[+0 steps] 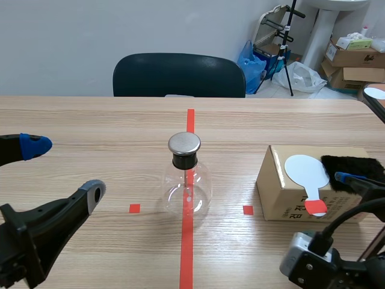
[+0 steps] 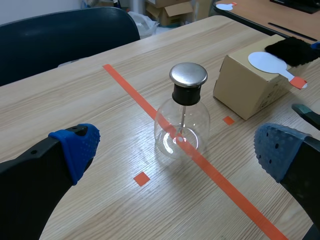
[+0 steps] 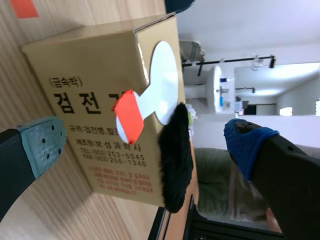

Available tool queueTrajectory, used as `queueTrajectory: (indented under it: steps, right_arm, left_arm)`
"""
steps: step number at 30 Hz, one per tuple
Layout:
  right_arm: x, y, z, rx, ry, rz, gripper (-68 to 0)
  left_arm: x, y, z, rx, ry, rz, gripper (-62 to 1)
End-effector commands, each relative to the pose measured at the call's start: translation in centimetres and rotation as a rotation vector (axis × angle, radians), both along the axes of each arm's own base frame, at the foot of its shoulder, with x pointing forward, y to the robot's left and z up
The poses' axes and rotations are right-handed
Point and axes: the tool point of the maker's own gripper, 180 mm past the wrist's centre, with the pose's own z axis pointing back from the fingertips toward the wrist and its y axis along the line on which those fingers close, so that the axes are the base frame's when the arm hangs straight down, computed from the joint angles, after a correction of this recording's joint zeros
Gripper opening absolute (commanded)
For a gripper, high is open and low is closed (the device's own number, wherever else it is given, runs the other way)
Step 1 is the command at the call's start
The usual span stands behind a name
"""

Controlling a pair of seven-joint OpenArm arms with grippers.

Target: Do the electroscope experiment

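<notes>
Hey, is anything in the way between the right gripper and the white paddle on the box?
Nothing visible. The right gripper is open facing the white paddle, whose red-tipped handle overhangs the box; black fur lies beside it.

The black fur (image 1: 355, 165), at right of frame, is cut by the edge. Inside the flask (image 1: 187, 189), centre, details are too small to tell.

Flask (image 1: 187, 180) at the middle of the table (image 1: 90, 120), box (image 1: 283, 198) to its right, paddle (image 1: 307, 171) and fur (image 1: 355, 165) side by side on the box, chair (image 1: 178, 75) behind the table.
</notes>
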Motion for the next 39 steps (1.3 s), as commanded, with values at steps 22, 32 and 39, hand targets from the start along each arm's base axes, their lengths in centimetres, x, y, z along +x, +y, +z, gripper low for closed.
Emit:
queueTrajectory:
  steps: [22, 32, 39]
  right_arm:
    - [1.3, 0.8, -0.3, -0.105, -0.076, 0.011, 0.4]
    - [1.3, 0.6, -0.3, -0.133, -0.082, 0.005, 0.4]
    - [1.3, 0.7, -0.2, -0.145, -0.086, 0.014, 0.4]
  left_arm:
    - [0.2, -0.3, 1.0, -0.024, -0.028, -0.002, 1.4]
    - [0.2, -0.3, 1.0, -0.024, -0.029, -0.002, 1.4]
    - [0.2, -0.3, 1.0, -0.024, -0.029, -0.002, 1.4]
